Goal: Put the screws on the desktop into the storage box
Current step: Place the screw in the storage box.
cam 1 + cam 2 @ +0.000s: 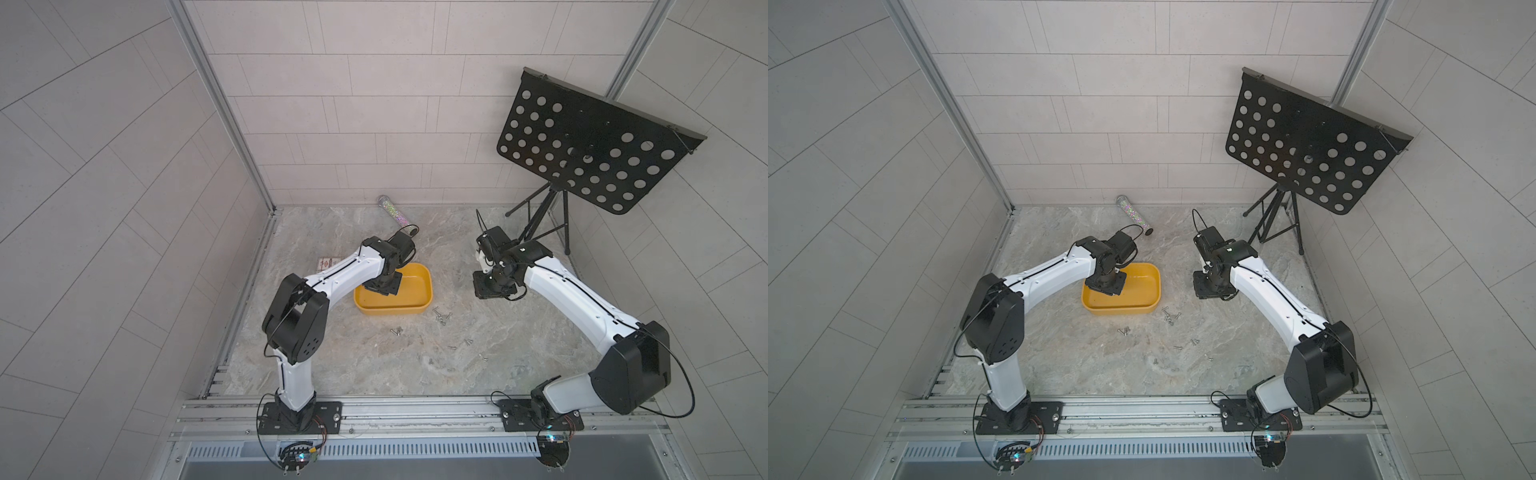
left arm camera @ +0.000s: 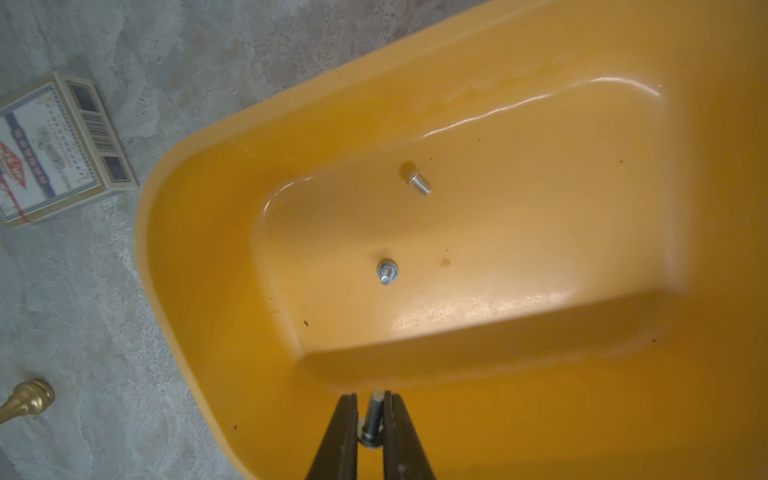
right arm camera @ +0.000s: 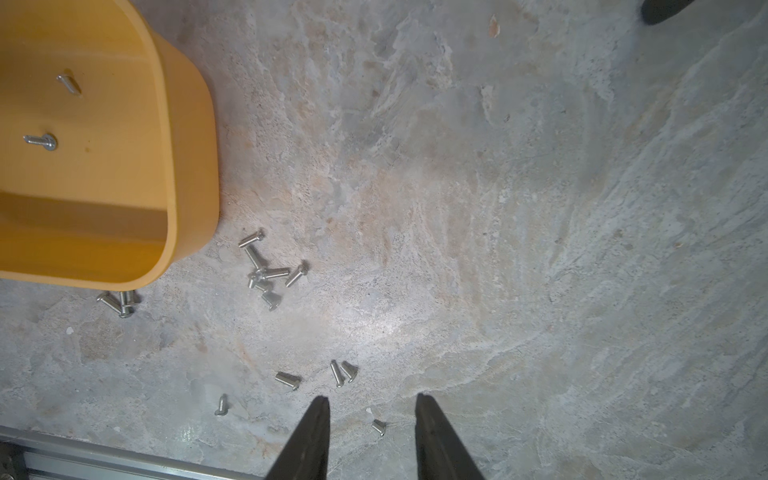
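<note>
The yellow storage box (image 1: 417, 293) sits mid-desktop (image 1: 519, 353). My left gripper (image 2: 371, 397) hangs over its inside, shut on one screw (image 2: 372, 419) pinched lengthwise between the fingertips. Two screws (image 2: 417, 180) lie on the box floor, one standing on its head (image 2: 387, 272). My right gripper (image 3: 372, 401) is open above bare desktop to the right of the box, nothing between its fingers; a lone screw (image 3: 378, 427) lies on the surface below the gap. Several loose screws (image 3: 266, 272) lie scattered near the box's front corner, in both top views too (image 1: 440, 316).
A printed card box (image 2: 58, 145) and a brass bell-shaped thing (image 2: 27, 399) lie left of the storage box. A glitter tube (image 1: 395, 216) lies by the back wall. A black music stand (image 1: 590, 145) stands at the back right. An aluminium rail (image 1: 415, 409) bounds the front edge.
</note>
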Robot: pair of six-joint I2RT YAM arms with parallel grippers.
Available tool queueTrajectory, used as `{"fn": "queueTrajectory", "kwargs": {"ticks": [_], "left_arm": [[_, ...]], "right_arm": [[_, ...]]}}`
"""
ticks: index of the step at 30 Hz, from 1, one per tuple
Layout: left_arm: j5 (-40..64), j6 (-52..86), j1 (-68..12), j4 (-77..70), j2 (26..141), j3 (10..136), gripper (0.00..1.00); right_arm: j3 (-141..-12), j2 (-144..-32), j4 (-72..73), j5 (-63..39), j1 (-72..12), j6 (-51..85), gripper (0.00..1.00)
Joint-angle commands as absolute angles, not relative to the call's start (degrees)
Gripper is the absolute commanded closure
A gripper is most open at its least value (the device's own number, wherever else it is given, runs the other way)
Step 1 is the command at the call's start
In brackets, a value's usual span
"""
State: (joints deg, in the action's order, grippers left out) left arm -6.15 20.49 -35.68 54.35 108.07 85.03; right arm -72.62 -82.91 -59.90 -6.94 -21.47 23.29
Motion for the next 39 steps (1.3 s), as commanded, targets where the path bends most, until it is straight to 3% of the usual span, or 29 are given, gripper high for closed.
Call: {"fn": "queueTrajectory", "kwargs": {"ticks": [1,6,21,28,31,39], "left_arm": [[-5.19,18.98,-34.52,53.53,109.95,86.57,0.88],[-5.28,18.46,-33.41,52.88,112.57,86.75,0.86],[-6.97,18.48,-32.74,53.52,111.96,86.84,0.63],[-8.05,18.19,-31.95,56.08,102.95,85.9,0.55],[-8.78,18.19,-31.27,57.35,97.71,84.11,0.48],[-7.71,18.57,-28.11,58.96,86.01,76.64,0.41]], "right_arm": [[-73.45,-83.5,-60.3,-6.86,-21.7,22.82,0.61],[-73.32,-84.26,-59.94,-6.89,-21.86,22.84,0.61],[-73.33,-84.05,-60.8,-6.77,-22.67,23.03,0.6],[-73.94,-82.07,-63.27,-6.39,-24.39,23.49,0.6],[-71.75,-80.98,-63.11,-6.5,-26.43,24.52,0.6],[-63.7,-77.75,-60.68,-9.12,-31.75,29.29,0.6]]}}
